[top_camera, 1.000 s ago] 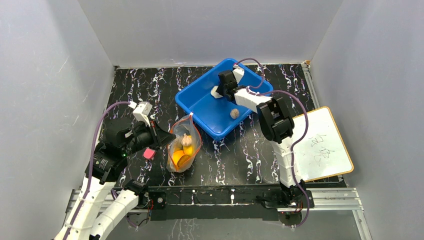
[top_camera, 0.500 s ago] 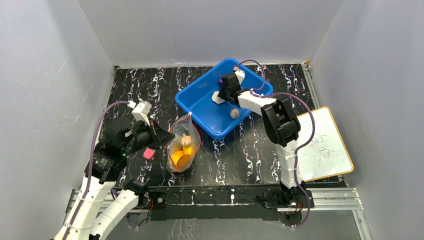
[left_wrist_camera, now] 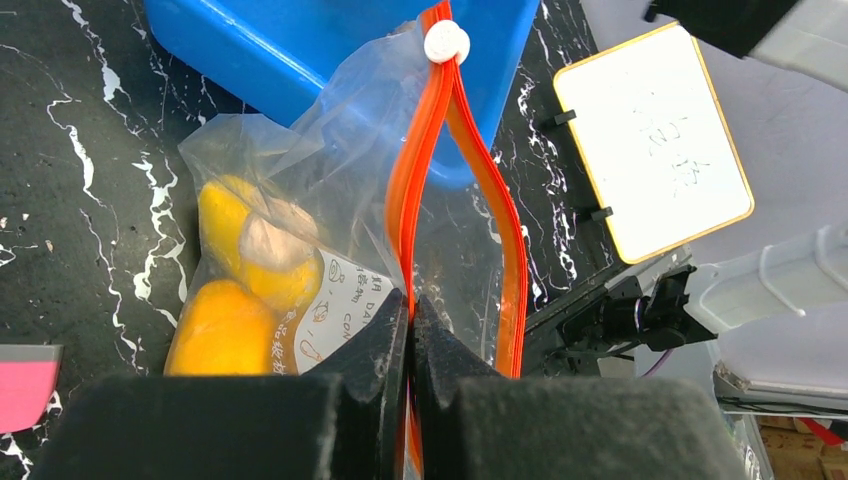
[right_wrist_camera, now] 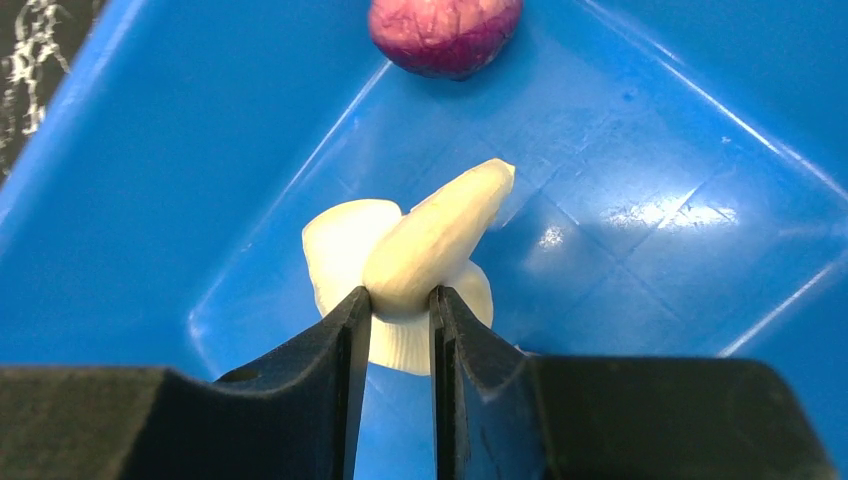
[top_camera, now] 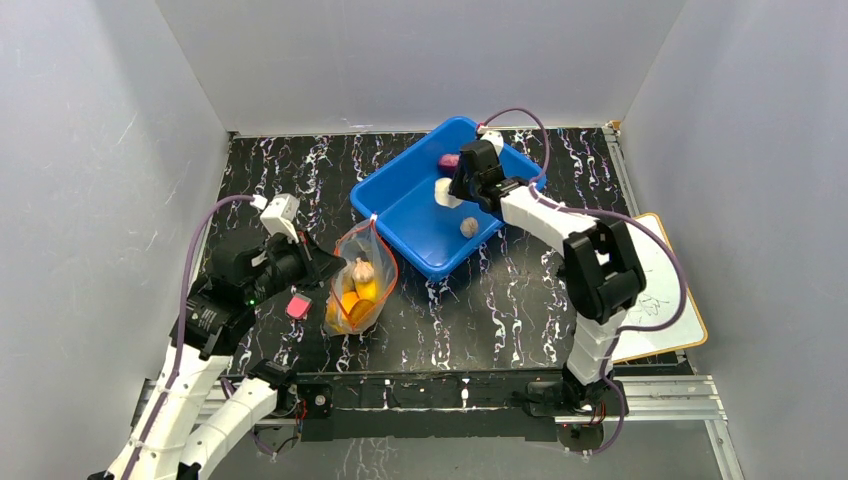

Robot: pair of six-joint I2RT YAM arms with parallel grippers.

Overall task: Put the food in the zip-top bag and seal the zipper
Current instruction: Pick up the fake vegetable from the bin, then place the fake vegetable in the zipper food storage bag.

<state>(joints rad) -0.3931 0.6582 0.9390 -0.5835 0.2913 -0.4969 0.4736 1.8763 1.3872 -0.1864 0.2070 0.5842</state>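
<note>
Right wrist: right gripper [right_wrist_camera: 400, 300] clamps white piece [right_wrist_camera: 440, 225] in blue bin [right_wrist_camera: 150, 200]; left wrist: left gripper [left_wrist_camera: 410, 305] clamps zipper [left_wrist_camera: 425, 150].

**Left wrist view:** the pink block [left_wrist_camera: 25, 375] is cut by the left edge and the blue bin [left_wrist_camera: 300, 50] by the top edge. The zipper [left_wrist_camera: 420, 200] disappears between the fingers of the left gripper [left_wrist_camera: 410, 330].

**Right wrist view:** the purple piece [right_wrist_camera: 445, 30] is cropped at the top (upper part unseen). The right gripper [right_wrist_camera: 400, 300] covers the near end of the white piece [right_wrist_camera: 430, 240].

**Top view:** the writing on the whiteboard [top_camera: 665, 290] is too small to read.
</note>
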